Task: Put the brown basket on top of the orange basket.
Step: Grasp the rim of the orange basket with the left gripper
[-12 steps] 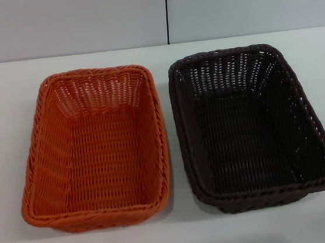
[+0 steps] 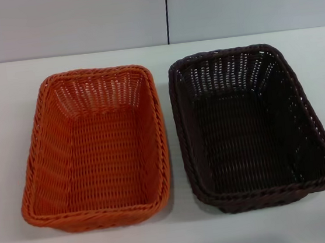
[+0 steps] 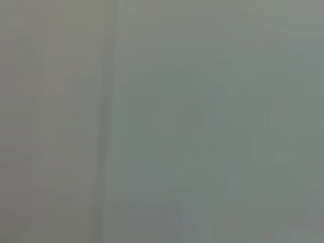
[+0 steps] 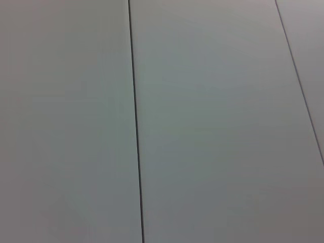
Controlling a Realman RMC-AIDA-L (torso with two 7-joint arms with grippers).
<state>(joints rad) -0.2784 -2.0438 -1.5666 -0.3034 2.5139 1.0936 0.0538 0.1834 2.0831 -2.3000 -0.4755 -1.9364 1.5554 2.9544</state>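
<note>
The orange basket sits on the white table at the left in the head view, open side up and empty. The brown basket sits right beside it on the right, also upright and empty, with a narrow gap between their rims. Neither gripper shows in the head view. The left wrist view shows only a blurred grey surface, and the right wrist view shows only pale wall panels with dark seams.
The white table runs past both baskets on all sides. A pale panelled wall stands behind the table's far edge.
</note>
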